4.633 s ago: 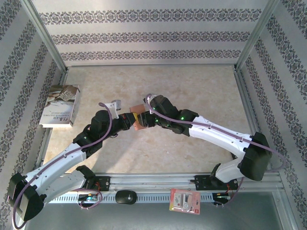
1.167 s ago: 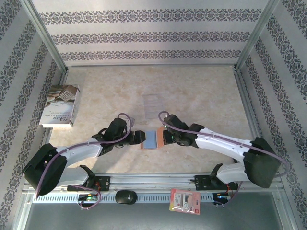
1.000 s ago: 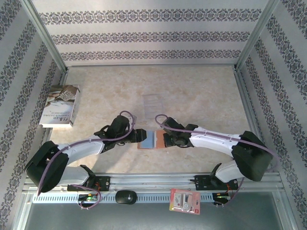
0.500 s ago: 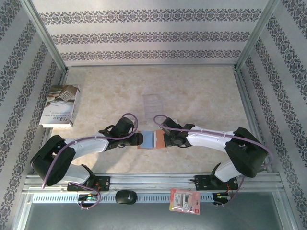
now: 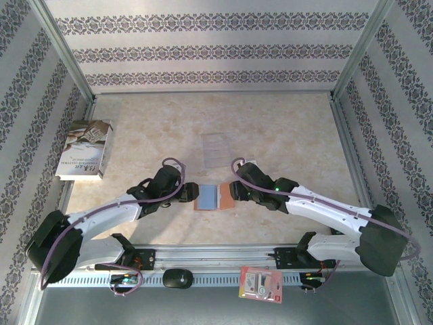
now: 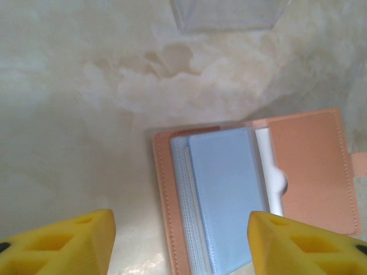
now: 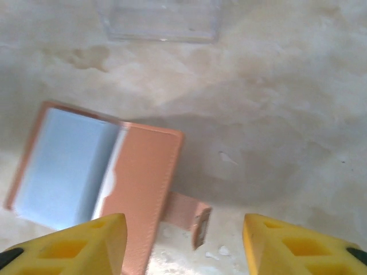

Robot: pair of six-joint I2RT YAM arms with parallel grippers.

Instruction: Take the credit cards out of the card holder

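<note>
Both claws have backed off the card holder (image 5: 206,198) — half a second ago they pressed at its edges. Now the left claw (image 5: 187,193) and right claw (image 5: 237,191) sit just beside it, spread wide and empty. The holder lies open, near the clear sleeve (image 5: 215,147) on the arms' side. It has orange-brown leather and grey-blue pockets, with a white card (image 6: 269,172) peeking out — ready for pulling, I judge.

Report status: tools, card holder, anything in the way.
Left tool open, right tool open, holding nothing. Card holder open flat on table, white credit card edge in pocket, not yet out. Clear sleeve beyond, apart.
</note>
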